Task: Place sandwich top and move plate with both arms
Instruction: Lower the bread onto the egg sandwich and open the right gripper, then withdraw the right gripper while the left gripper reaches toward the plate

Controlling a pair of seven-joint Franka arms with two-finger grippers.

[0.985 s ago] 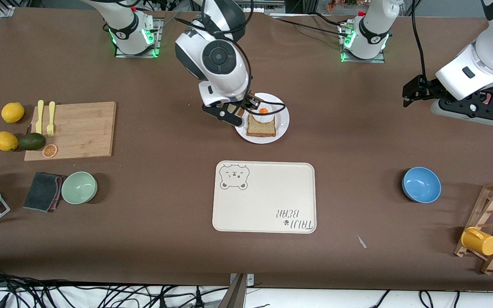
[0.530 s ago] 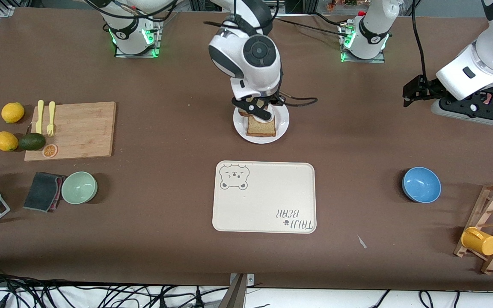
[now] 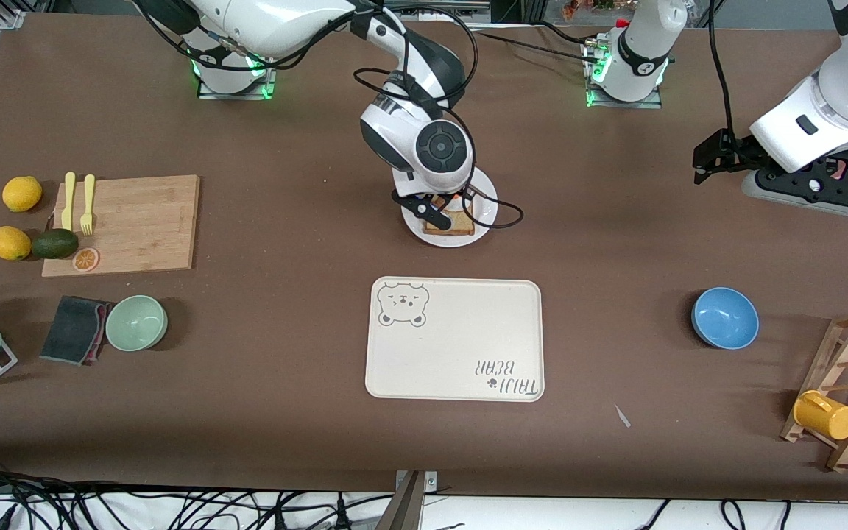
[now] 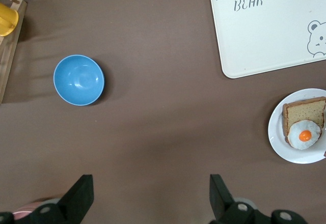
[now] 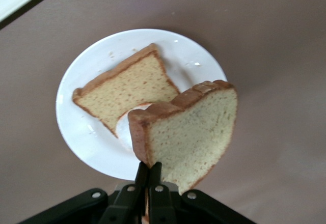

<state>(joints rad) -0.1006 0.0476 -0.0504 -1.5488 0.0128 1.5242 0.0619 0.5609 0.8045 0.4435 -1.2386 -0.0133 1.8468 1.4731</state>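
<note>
Counts: two bread slices, one plate (image 3: 484, 210), one tray (image 3: 461, 346), two bowls — a blue bowl (image 3: 724, 317) and a green bowl (image 3: 136, 322) — two lemons (image 3: 21, 193), one avocado (image 3: 54, 244), one cutting board (image 3: 133, 224), one yellow mug (image 3: 825, 415) on a wooden rack (image 3: 847, 390).

The right gripper (image 5: 147, 175) is clamped on one corner of the sandwich top (image 5: 191, 135), holding it tilted in the air over the plate. On the plate lies the egg slice (image 5: 125, 89), mostly covered by the sandwich top in the right wrist view; the left wrist view shows its fried egg (image 4: 304, 135).

Versus a second ago: the right arm has come lower over the plate, and its wrist now hides most of the plate in the front view. Nothing else has shifted.

The left gripper (image 4: 147, 196) waits with fingers spread wide, holding nothing, above bare table toward the left arm's end.

Room: bare brown table (image 3: 615, 243) all round the plate; the tray sits nearer the front camera with a clear strip between them. The blue bowl is well apart.
</note>
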